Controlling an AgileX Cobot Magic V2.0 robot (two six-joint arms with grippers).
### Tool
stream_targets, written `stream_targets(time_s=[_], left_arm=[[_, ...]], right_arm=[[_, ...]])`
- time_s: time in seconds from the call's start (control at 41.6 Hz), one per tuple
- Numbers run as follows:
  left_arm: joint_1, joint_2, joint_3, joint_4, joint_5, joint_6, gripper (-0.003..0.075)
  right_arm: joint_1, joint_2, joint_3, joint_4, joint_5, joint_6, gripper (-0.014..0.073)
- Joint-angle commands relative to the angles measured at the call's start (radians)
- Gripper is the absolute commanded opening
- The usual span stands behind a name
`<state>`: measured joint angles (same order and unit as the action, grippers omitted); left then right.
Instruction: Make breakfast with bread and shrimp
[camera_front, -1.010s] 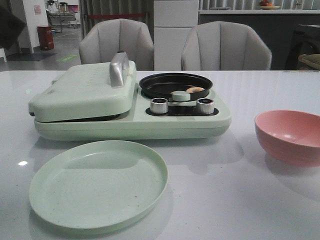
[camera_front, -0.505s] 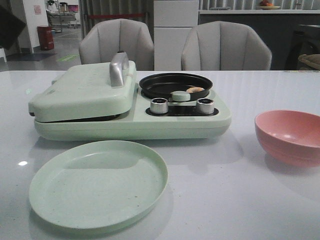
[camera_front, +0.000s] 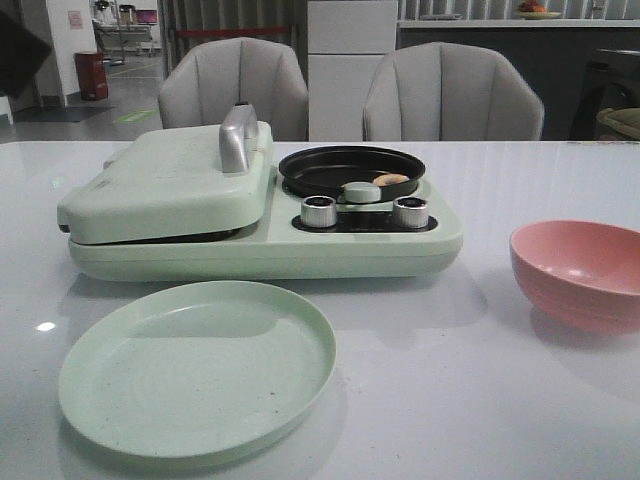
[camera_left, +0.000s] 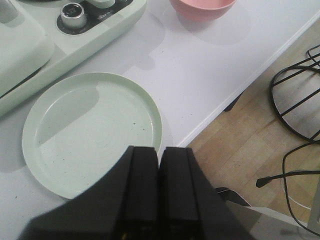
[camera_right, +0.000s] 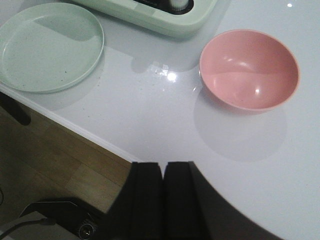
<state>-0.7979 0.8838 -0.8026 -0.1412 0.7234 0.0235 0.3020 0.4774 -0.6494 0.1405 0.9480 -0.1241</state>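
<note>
1. The left gripper (camera_left: 159, 185) is seen at the bottom of its wrist view with its two black fingers pressed together and nothing held between them.
2. The right gripper (camera_right: 163, 200) is likewise closed and empty, at the bottom of its wrist view, over the near edge of the white worktop (camera_front: 450, 400).
3. In the front view, a pale green breakfast cooker (camera_front: 260, 245) is placed at centre left, its hinged lid (camera_front: 165, 180) shut, with a silver handle (camera_front: 238, 138) on top.
4. The shrimp (camera_front: 390, 179) is found in the black round pan (camera_front: 350, 168) on the cooker's right half, near the pan's front right rim.
5. No bread can be made out in any view.
6. A pale green plate (camera_front: 196, 368) is seen at lower left, in front of the cooker.
7. A pink bowl (camera_front: 578, 273) is set at the right edge, well apart from the plate.
</note>
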Motion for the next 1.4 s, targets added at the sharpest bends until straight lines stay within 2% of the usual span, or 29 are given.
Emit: stream_targets(time_s=[0.0,0.794,0.89,1.034,1.131,1.371], left_arm=[[-0.005,-0.006,-0.028,-0.009,-0.064,-0.009,0.0101],[-0.005,-0.006,-0.028,0.025,-0.064,-0.009,0.0102],[0.005,-0.031,-0.021,0.116,-0.095,-0.009,0.0102],[0.126,-0.118,0.017,0.168,-0.139,-0.009,0.0102],[0.25,-0.216,0.075,0.184,-0.223,-0.009,0.0102],[0.514,-0.529,0.365,0.182,-0.456,-0.009,0.0102]], right_arm=[[0.0,0.005,-0.024,-0.002,-0.063,0.002,0.0023],[0.0,0.005,-0.024,-0.002,-0.075,0.002,0.0022],[0.0,0.005,-0.024,-0.002,-0.075,0.002,0.0022],[0.0,0.005,-0.024,-0.002,-0.074,0.002,0.0022],[0.0,0.005,-0.024,-0.002,-0.075,0.002,0.0022],[0.0,0.005,-0.024,-0.002,-0.075,0.002,0.0022]])
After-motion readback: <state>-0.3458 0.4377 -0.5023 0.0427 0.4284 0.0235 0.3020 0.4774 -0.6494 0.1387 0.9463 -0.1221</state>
